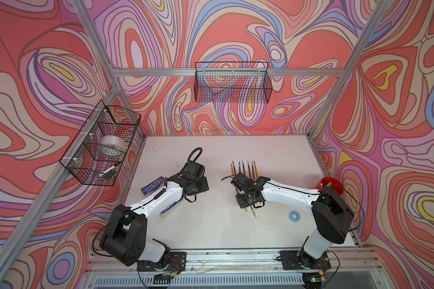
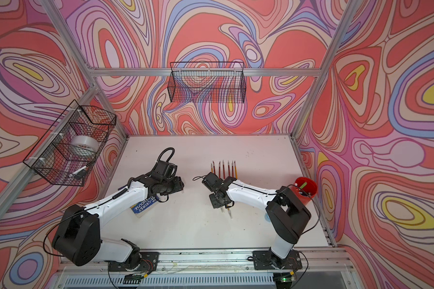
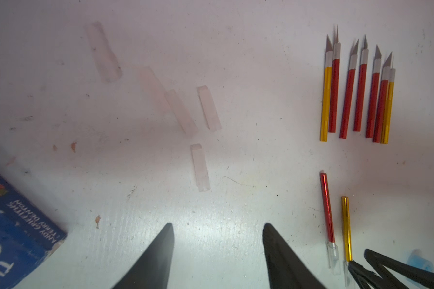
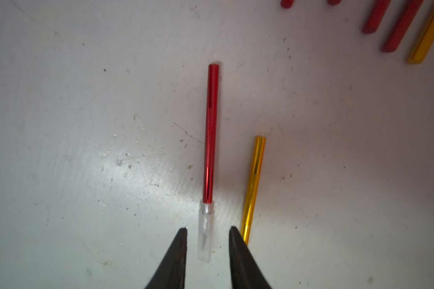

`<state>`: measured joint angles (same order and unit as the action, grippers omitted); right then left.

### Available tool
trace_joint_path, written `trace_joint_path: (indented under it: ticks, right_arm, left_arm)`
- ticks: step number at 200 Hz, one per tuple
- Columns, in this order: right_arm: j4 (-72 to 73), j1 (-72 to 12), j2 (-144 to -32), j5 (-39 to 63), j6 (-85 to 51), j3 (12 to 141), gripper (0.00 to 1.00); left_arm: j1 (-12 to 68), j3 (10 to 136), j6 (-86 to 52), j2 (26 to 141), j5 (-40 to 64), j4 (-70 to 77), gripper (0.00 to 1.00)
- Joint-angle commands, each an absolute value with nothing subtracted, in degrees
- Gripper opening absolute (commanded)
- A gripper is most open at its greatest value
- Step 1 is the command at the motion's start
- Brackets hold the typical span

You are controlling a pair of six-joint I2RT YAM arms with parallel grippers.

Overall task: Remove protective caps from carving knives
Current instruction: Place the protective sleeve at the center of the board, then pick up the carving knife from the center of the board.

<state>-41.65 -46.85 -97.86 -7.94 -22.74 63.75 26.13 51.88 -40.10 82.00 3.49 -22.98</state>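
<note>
Here, right pincer (image 4: 208,228) apart astride red knife's cap (image 4: 205,247), yellow knife (image 4: 253,190) just beside; left pincer (image 3: 218,224) apart near loose caps (image 3: 200,167).

Both top views are bright and even, walls (image 1: 236,37) bowed at frame edges; wrist views show glare on the counter (image 4: 140,175), dim blurred corners.
</note>
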Motion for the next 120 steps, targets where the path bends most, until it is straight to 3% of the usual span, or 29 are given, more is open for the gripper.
trace_joint_path:
  ticks: [1,78,120]
  right_arm:
    - [-39.63,-46.8,-100.47,-9.08,-21.65,63.8,0.3]
    - [-34.55,-45.03,-103.93,-4.6,-20.88,61.6,0.3]
    - [-30.27,-43.65,-108.0,0.14,-17.44,63.61,0.24]
  left_arm:
    - [26.37,53.44,-40.12,82.53,4.1,-22.45,0.6]
    - [26.37,53.88,-40.1,84.11,5.42,-22.06,0.6]
    - [26.37,53.36,-40.0,83.51,5.29,-22.32,0.61]
